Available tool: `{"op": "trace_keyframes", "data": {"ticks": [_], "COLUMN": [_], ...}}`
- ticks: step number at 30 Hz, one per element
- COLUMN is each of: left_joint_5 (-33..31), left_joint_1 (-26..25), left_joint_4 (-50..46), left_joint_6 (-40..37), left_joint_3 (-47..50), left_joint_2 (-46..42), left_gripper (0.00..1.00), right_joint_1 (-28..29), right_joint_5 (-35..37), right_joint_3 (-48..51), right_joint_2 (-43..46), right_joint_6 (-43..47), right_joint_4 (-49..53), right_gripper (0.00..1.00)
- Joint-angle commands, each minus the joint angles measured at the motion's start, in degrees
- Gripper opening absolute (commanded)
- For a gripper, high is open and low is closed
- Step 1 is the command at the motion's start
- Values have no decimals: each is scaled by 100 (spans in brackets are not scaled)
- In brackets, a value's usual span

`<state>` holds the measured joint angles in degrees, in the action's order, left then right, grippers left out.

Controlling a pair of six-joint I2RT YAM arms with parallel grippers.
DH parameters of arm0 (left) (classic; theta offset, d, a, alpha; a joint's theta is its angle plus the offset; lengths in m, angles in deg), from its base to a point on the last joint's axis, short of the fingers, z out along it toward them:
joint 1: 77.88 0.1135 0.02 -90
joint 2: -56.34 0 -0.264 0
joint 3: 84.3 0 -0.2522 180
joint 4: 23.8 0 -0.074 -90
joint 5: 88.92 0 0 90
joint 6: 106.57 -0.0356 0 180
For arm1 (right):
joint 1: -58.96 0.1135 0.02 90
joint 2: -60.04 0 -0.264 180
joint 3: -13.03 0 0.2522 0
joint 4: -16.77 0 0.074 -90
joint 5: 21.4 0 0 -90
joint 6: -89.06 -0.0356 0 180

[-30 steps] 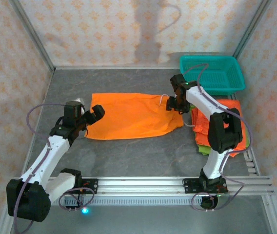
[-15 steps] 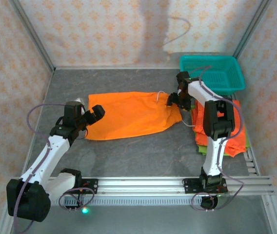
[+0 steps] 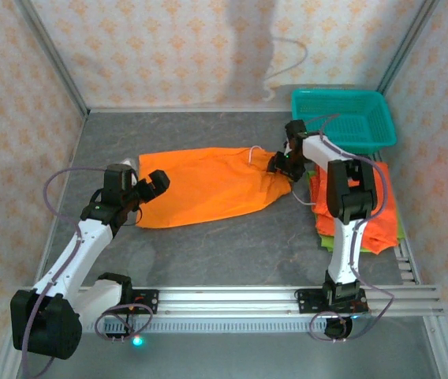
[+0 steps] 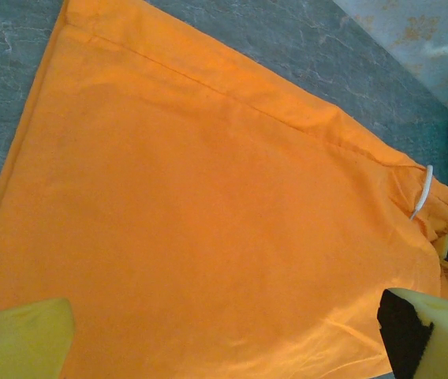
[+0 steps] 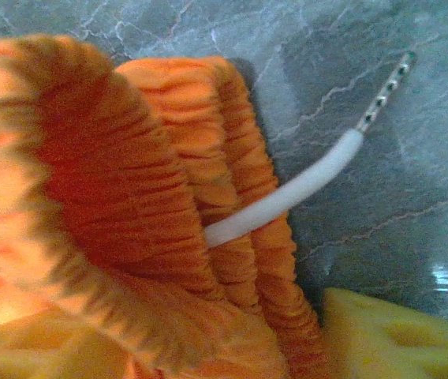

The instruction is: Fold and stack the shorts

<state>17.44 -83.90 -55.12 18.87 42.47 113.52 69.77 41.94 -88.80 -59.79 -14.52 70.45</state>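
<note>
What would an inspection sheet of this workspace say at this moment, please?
Surface: grey marbled table top, bare in front of the cloth.
Job's things: orange shorts spread flat mid-table, white drawstring trailing from the gathered waist; folded stack at right, orange over lime green.
Clutter: teal plastic basket in the far right corner.
End effectors: left end effector open, over the shorts' left edge; right end effector at the waistband, grip cannot be told.
Cables: lilac cables loop along both arms.
Surroundings: patterned wall panels; aluminium rail at the near edge.
</note>
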Motion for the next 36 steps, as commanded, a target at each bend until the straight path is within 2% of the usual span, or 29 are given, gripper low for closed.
{"op": "trace_keyframes", "data": {"ticks": [1,3,7,13,18,26,36], "left_joint_5": [60,60,57,25,10,22,138], "left_joint_1": [-35,-33,-35,-35,-35,-29,-37], "left_joint_4": [33,42,11,-46,-72,-66,-39], "left_joint_6": [-117,-107,-116,-138,-160,-160,-163], "left_joint_3": [-87,-71,-70,-112,-189,-259,-339], "left_joint_2": [42,47,23,-24,-22,3,-6], "left_gripper": [100,100,100,100,100,100,100], "right_joint_1": [200,246,357,433,478,757,914], "right_joint_5": [-278,-274,-150,104,465,1397,2221], "right_joint_3": [329,422,520,586,496,-246,-1175], "right_joint_2": [-32,-49,-92,59,555,1426,1717], "right_joint_6": [-239,-310,-409,-459,-359,-1,384], "right_joint_4": [-133,-208,-305,-424,-165,1015,2238], "right_gripper": [46,38,16,1,0,0,0]}}
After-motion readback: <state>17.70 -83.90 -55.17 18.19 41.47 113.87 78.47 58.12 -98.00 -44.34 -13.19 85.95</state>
